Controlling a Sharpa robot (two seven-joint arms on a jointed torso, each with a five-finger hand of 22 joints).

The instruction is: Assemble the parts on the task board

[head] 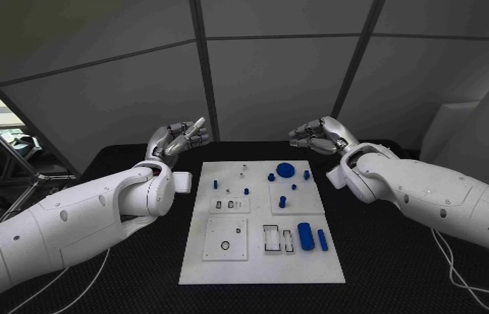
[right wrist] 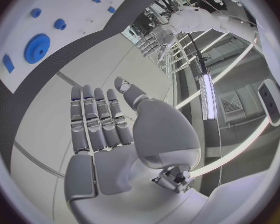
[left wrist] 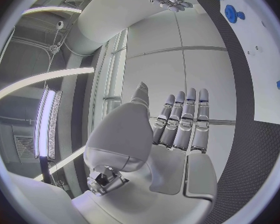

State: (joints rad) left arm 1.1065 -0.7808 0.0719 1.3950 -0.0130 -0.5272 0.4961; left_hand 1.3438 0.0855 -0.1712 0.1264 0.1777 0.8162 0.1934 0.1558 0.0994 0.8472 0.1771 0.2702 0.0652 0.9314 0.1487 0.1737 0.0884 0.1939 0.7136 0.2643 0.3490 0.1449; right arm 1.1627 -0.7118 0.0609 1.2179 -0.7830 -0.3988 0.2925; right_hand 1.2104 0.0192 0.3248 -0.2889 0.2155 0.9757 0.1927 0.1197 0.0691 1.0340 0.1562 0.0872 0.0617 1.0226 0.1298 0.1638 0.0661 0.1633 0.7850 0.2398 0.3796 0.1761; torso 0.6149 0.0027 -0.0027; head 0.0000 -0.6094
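Note:
The white task board [head: 263, 257] lies in the middle of the black table. On its far right part sits a large blue gear [head: 285, 168] with several small blue pegs around it. A blue cylinder [head: 306, 236] and a blue bar [head: 322, 240] lie side by side on the near right part. My left hand [head: 181, 138] hangs raised beyond the board's far left corner, my right hand [head: 318, 136] beyond its far right corner. Both are empty, well above the board. In the wrist views the left hand [left wrist: 177, 129] and right hand [right wrist: 105, 129] show straight fingers holding nothing. The gear [right wrist: 37, 47] lies close to the right hand.
Bare black table [head: 387, 257] surrounds the board on all sides. Grey panel walls stand close behind the table's far edge. Thin cables [head: 449, 264] trail over the table's near right side. White rectangular recesses [head: 225, 240] occupy the board's near middle part.

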